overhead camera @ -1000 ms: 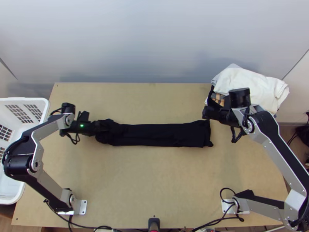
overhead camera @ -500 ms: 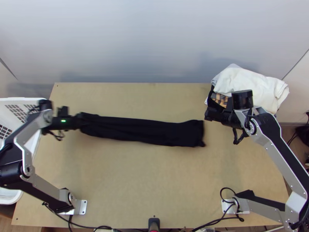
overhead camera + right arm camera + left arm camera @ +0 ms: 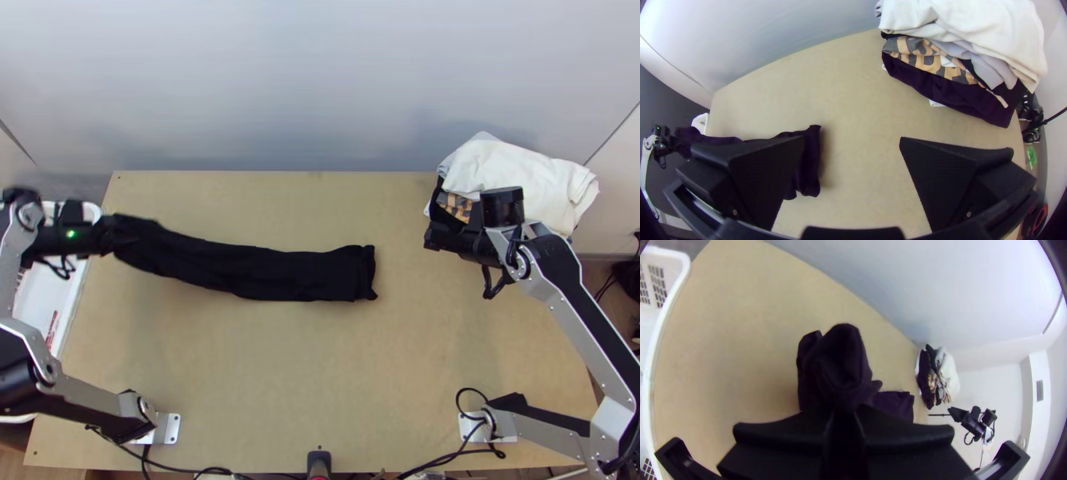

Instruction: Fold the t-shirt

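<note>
So the black t-shirt [image 3: 300, 274] is stretched out as a long, narrow strip on the light wooden table [image 3: 304, 376], going from the left edge to a bit past the middle. The left gripper [image 3: 110, 234] has the strip's left end pinched between its two flat fingers, right by the table's left edge, with its arm over the white basket [image 3: 92, 212]. In the left wrist view the fingers are pressed close together on the fabric, and some of it bunches up past the tips in a loose, rumpled fold. The other end of the strip lies on the wood, kinda wrinkled at the corners, well apart from the right gripper [image 3: 432, 236]. That one's got nothing in its grasp: in the right wrist view its fingers [image 3: 764, 178] are spread wide with bare tabletop between them. In the top view it hangs just beside the clothes pile [image 3: 520, 176] at the far right corner, which has white cloth on top, then grey, a tan-and-grey patterned piece and some dark stuff underneath.
</note>
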